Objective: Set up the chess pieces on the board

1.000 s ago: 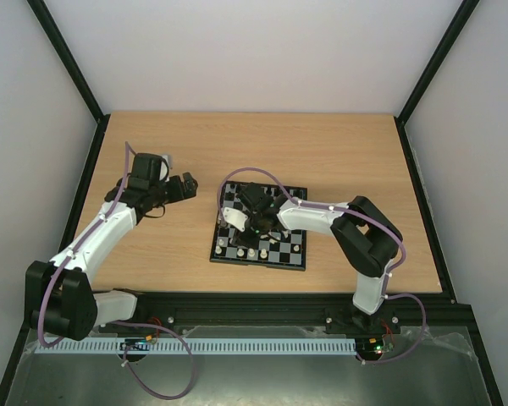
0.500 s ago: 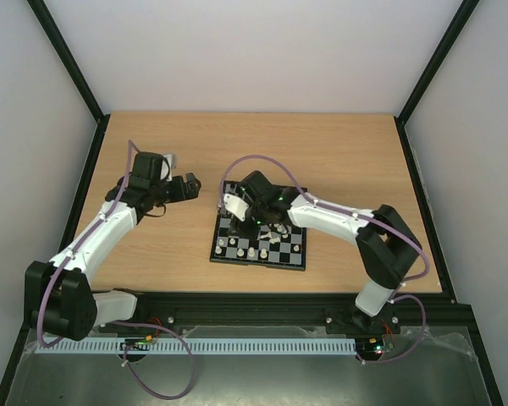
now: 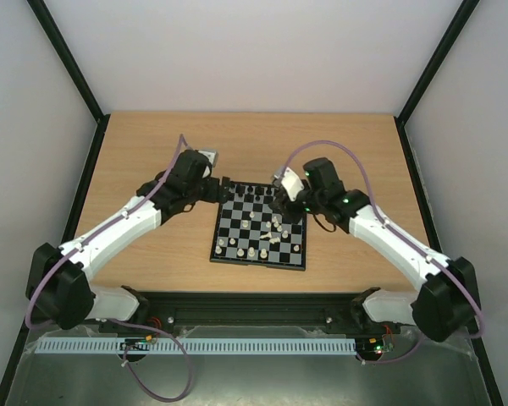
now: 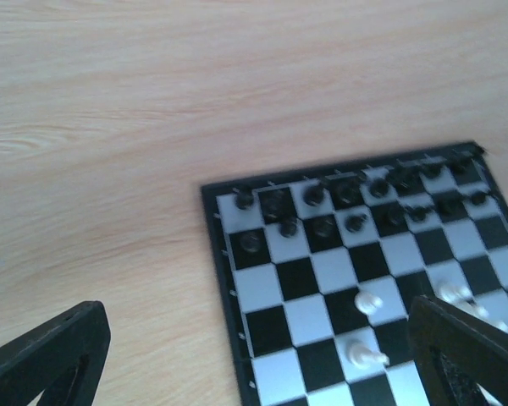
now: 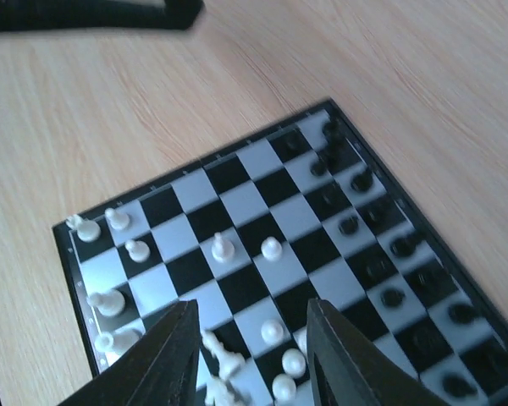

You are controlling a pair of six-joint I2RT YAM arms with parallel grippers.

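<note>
Top external view: board (image 3: 256,263) lying flat on the table (image 3: 364,152). Black chess pieces (image 3: 254,194) crowded along the board's far edge, white ones (image 3: 251,252) lined up by its near edge. A few more whites loose around the board's middle, at least one seemingly tipped over (image 3: 269,240).

Left gripper (image 3: 222,194) hovering at the board's far-left corner, fingers spread wide, nothing between them. Right gripper (image 3: 284,205) above the board's far-right part, fingers (image 5: 169,355) parted with squares and a few white pieces showing in the gap; holding nothing, as far as visible.

Probably very light, hard and smooth, and easily toppled or flicked away by a finger far bigger than any of them. Best pinched at the head or upper stem, straight from above, with a gentle close. Tipped ones harder to catch, with little height to grip.

Tight going among the black rows, neighbours almost touching. More room over the board's middle squares. Open wood on every side of the board, walls (image 3: 34,127) well apart from it. Both grippers near each other at the board's far edge, so some risk of a bump.
</note>
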